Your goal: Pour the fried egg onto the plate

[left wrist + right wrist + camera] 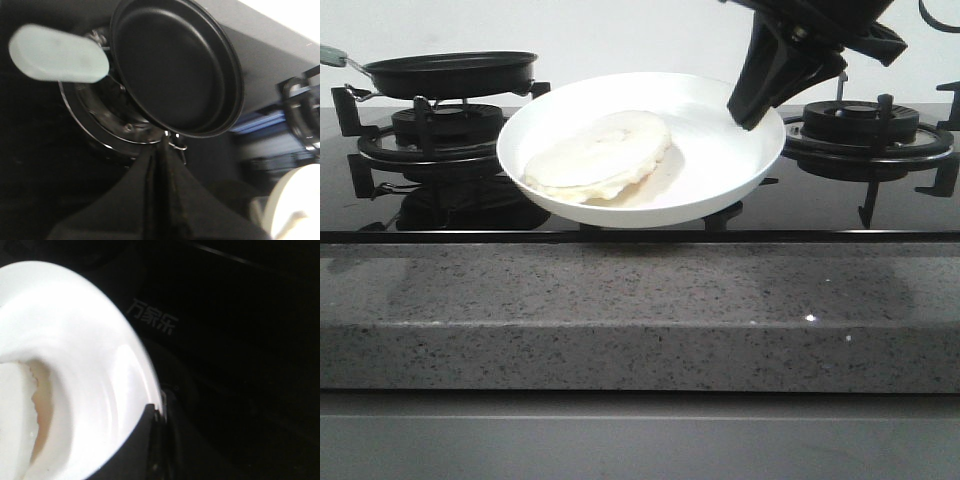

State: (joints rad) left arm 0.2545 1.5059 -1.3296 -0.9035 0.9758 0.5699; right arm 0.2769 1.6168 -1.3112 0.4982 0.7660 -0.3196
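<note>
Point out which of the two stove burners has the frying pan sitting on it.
The left burner: the black frying pan sits on its grate, now empty. The right burner has nothing on it; the right gripper holds the plate with the fried egg between them.

Right gripper (748, 118) pinching plate (720, 170) rim, right burner grate (868, 135) just behind it, open granite counter (640, 310) below, pan (450, 72) well leftward.
</note>
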